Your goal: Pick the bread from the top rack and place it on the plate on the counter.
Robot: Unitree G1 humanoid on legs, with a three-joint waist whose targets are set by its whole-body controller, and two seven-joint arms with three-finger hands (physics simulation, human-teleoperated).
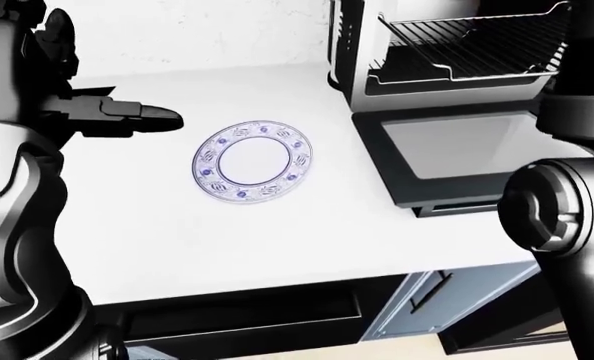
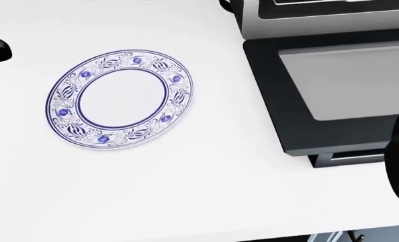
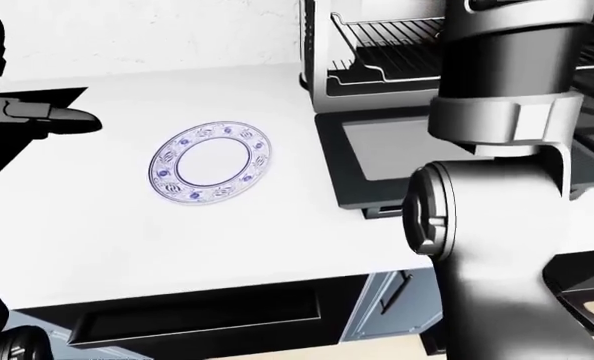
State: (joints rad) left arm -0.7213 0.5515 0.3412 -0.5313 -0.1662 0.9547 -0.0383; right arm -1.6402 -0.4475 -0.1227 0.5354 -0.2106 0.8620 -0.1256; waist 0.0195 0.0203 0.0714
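Blocking much of the right-eye view, the robot's grey right arm [image 3: 497, 225] rises from the bottom edge past the toaster oven and out of the top, so the right hand is out of view and whether its fingers are apart or together cannot be told. The bread cannot be made out anywhere: the dark wire top rack [image 1: 472, 45] inside the silver toaster oven [image 1: 352, 52] is partly cut off by the frame and by the arm, and the visible part of it shows only bare bars. The oven's black glass-paned door [image 1: 447, 154] lies folded down flat over the white worktop [image 1: 277, 232].

The round white plate with a blue floral rim [image 2: 119, 98] sits on the worktop left of the door, apart from it, with nothing on it.

The left hand [image 1: 127, 118] is held level above the worktop, up and to the left of the plate, its dark fingers pointing right toward the oven. They lie close together and grip nothing.
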